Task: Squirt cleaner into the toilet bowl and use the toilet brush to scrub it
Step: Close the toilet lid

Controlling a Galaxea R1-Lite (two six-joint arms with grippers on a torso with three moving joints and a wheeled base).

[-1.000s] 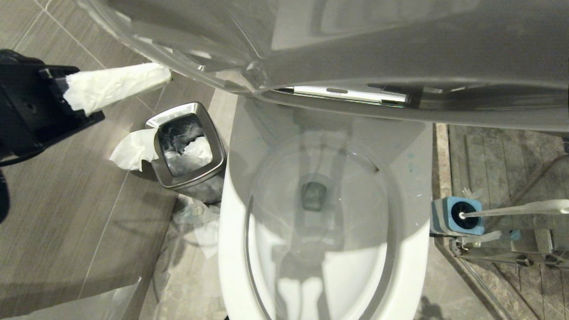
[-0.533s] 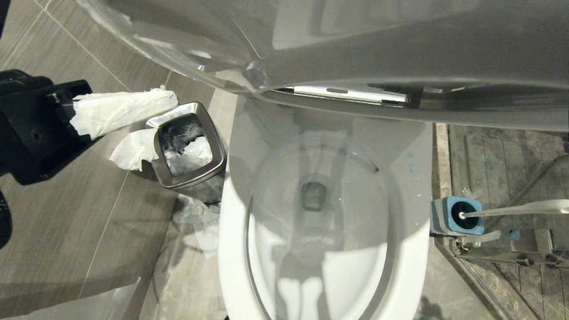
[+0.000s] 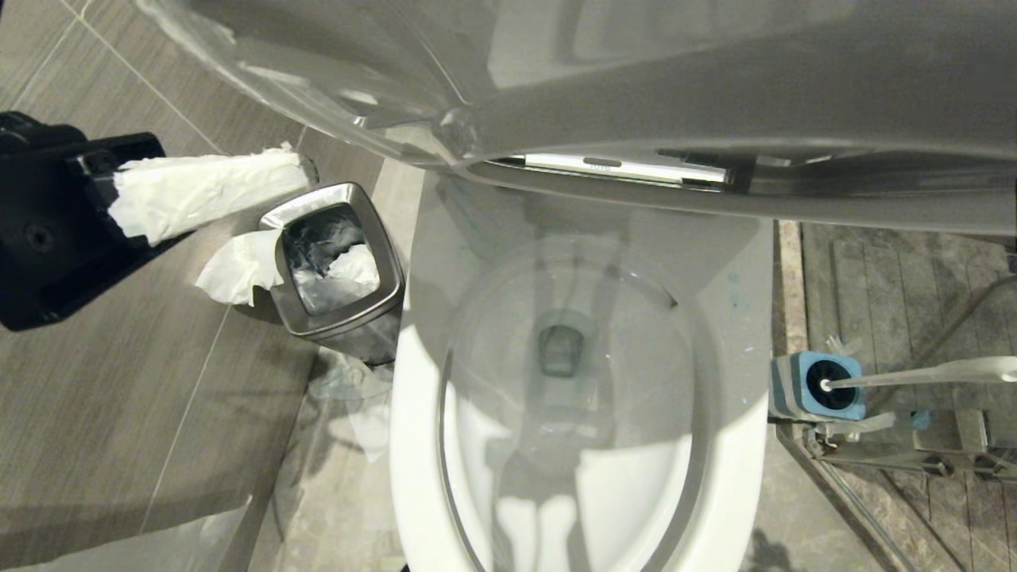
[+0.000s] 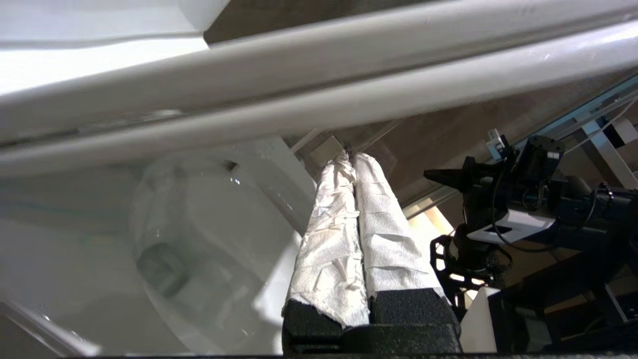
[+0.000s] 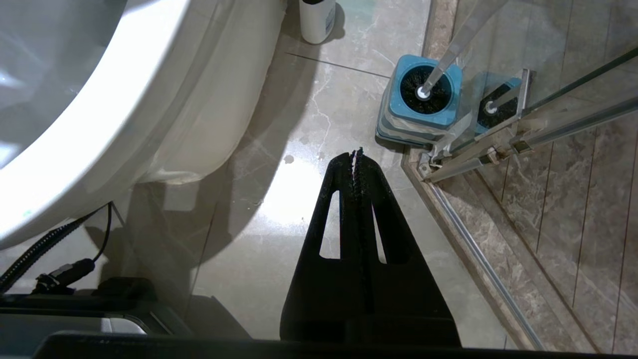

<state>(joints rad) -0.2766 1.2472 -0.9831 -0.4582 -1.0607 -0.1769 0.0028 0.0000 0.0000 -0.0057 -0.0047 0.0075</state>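
Note:
The white toilet bowl [image 3: 413, 413] fills the middle of the head view, seat and lid raised, water low in the basin; it also shows in both wrist views [image 4: 199, 224] [image 5: 99, 99]. A few faint teal specks of cleaner [image 3: 732, 280] dot its right rim. The toilet brush [image 3: 922, 373] stands in its blue-topped holder [image 3: 822, 385] right of the bowl, black bristles [image 5: 423, 87] down inside. My left gripper [image 3: 295, 165] [image 4: 350, 158], fingers wrapped in white paper, hovers shut and empty left of the bowl, above the bin. My right gripper [image 5: 356, 152] hangs shut and empty over the floor, short of the holder.
A square steel bin [image 3: 334, 262] stuffed with paper stands left of the bowl, with tissue [image 3: 234, 270] draped over its edge. Glass shower door and metal rail [image 3: 874, 477] run right behind the brush holder. A white cylindrical container [image 5: 316, 20] stands on the floor beside the bowl's base.
My left gripper has dropped lower in the head view, bringing its wrapped tips close above the bin's far corner, and then eased back a little. Nothing else has moved.

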